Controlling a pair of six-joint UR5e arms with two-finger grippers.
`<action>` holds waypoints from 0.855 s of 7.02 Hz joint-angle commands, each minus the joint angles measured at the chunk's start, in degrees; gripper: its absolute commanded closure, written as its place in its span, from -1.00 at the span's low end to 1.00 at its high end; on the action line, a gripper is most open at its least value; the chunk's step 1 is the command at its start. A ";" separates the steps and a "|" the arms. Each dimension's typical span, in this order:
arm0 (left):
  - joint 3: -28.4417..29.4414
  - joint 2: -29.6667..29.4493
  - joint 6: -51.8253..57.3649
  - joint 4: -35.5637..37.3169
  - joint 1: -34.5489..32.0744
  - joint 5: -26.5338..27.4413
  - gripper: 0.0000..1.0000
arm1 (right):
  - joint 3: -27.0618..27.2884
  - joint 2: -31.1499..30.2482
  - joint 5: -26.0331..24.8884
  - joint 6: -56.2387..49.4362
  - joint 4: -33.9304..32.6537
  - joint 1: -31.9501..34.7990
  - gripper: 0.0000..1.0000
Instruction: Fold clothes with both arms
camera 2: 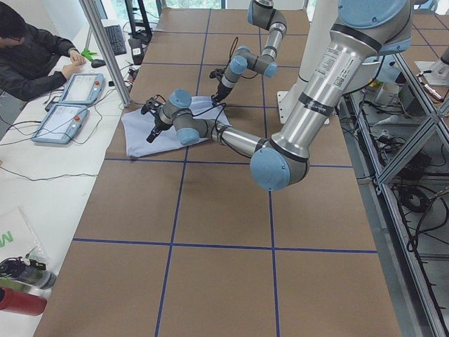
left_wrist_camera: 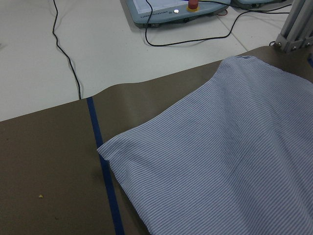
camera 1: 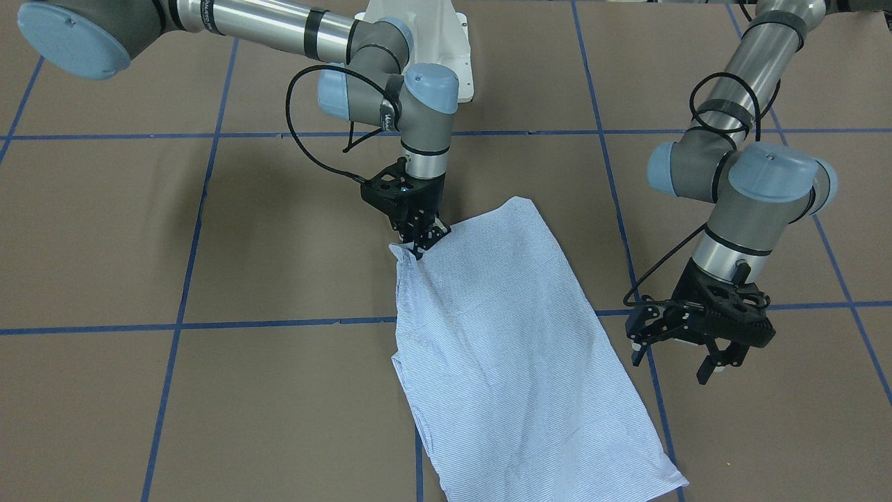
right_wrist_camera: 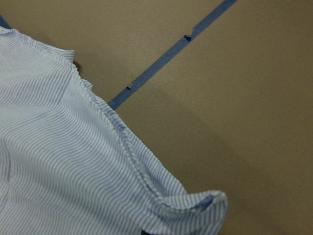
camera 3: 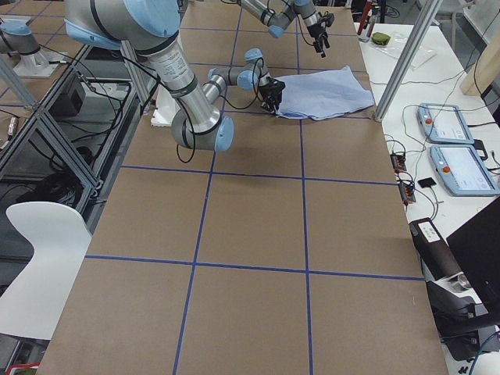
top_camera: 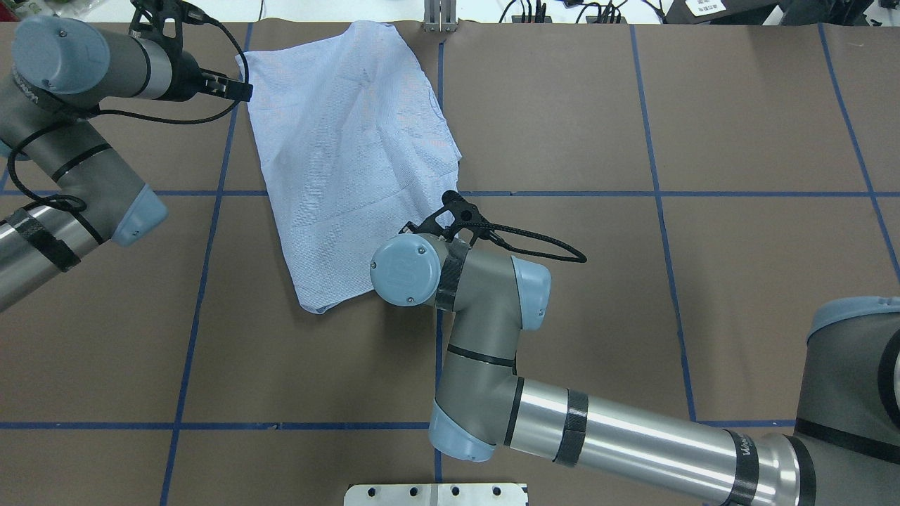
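Shirt [camera 1: 516,348] is lying as a folded panel at the far edge of the surface [camera 1: 139,244], left of centre; right claw [camera 1: 423,245] is pinching its near right corner, cloth bunching; left claw [camera 1: 670,369] is hovering wide open beside the left edge, touching nothing. My read: left should be taking the matching corner before any lift; both moving level, or the fold skews.

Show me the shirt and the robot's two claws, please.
shirt [camera 1: 516,335], front-facing view, middle of the striped cloth.
right gripper [camera 1: 422,244], front-facing view, where its tips pinch the shirt's corner.
left gripper [camera 1: 669,369], front-facing view, the gap between its open tips.
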 commanded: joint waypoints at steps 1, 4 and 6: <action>0.00 0.00 0.00 0.00 0.05 0.00 -1.00 | 0.00 0.06 -0.38 0.71 0.11 0.01 1.00; -1.83 0.00 -0.17 0.35 0.14 -0.09 -1.00 | 3.05 0.24 -0.47 -0.08 0.20 0.62 1.00; -9.96 6.29 -2.44 0.44 0.22 -2.79 -1.00 | 10.41 -4.13 -0.65 -0.26 -0.07 0.63 1.00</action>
